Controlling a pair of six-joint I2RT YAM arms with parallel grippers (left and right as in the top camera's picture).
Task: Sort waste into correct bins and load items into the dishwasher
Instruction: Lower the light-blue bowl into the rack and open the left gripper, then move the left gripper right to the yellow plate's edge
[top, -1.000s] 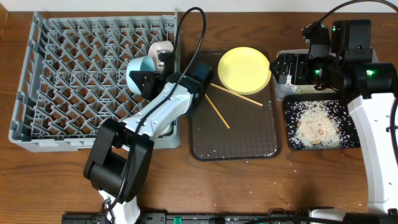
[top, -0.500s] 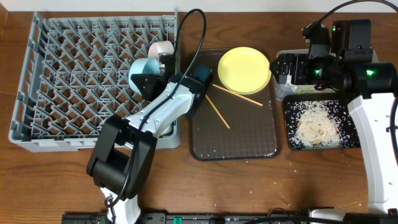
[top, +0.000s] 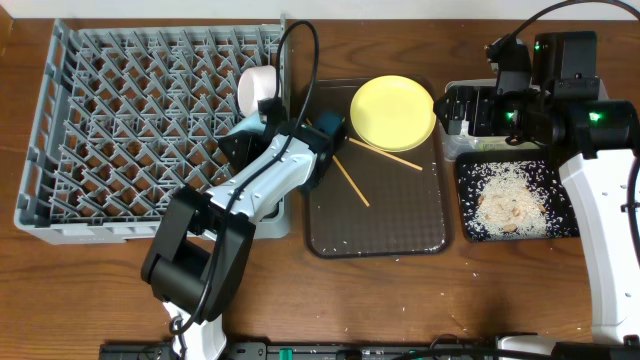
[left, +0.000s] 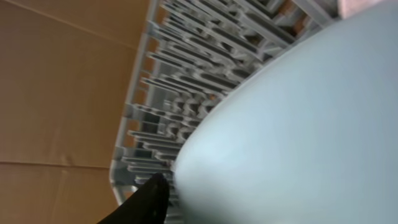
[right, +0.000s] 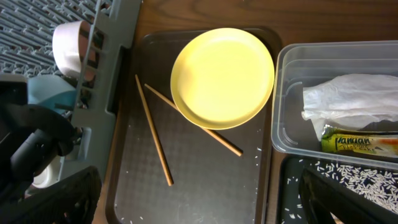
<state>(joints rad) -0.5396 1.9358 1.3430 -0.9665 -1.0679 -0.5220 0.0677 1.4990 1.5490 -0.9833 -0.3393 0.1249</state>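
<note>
Letting go of the bowl, my left pincer sits at the rack's right wall, one black finger against the rim. The bowl is light blue, smooth, beside a cup. My right pincer hangs wide, empty, above the tub.

Left arm stretched forward; right gripper aloft, jaws wide apart.
</note>
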